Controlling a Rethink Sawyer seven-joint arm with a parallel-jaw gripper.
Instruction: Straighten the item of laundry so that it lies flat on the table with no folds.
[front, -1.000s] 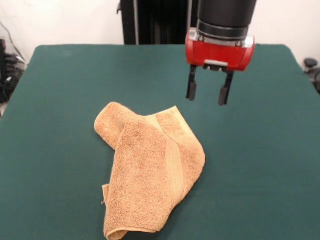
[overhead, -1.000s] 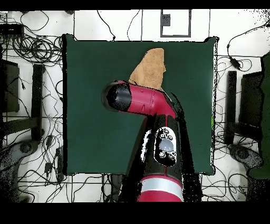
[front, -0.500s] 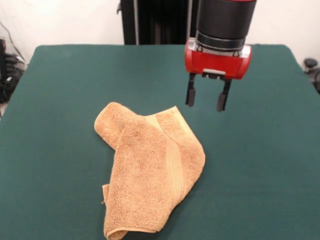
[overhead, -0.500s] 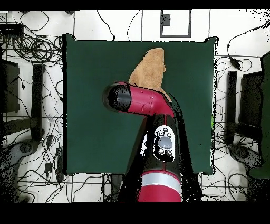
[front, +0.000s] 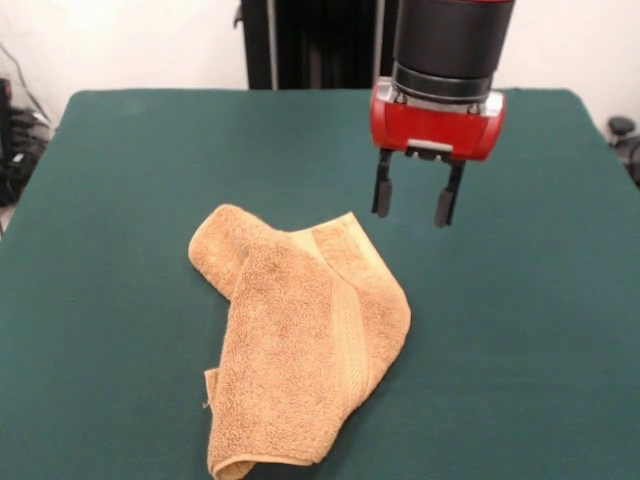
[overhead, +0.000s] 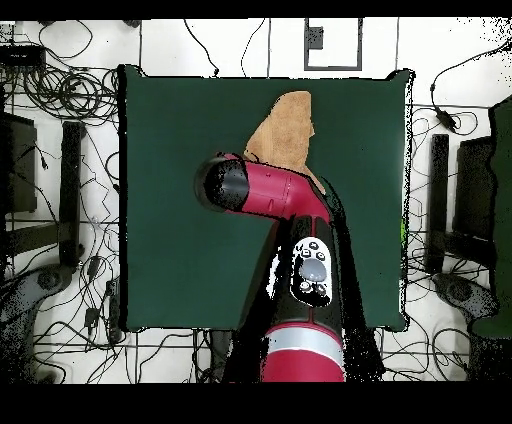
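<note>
The item of laundry (front: 300, 340) is an orange-tan towel lying folded over itself on the green table (front: 120, 200), its woven band running along the right-hand fold. In the front view my gripper (front: 412, 208) hangs open above the table, up and to the right of the towel's upper corner, holding nothing. From overhead, the towel (overhead: 283, 132) shows near the table's far edge, and the arm covers its near part and the gripper.
Cables and equipment (overhead: 60, 120) lie on the floor around the table (overhead: 170, 130) in the overhead view. The arm's red body (overhead: 290, 200) reaches across the table's middle.
The gripper has moved slightly down over the last second. The towel has not moved.
</note>
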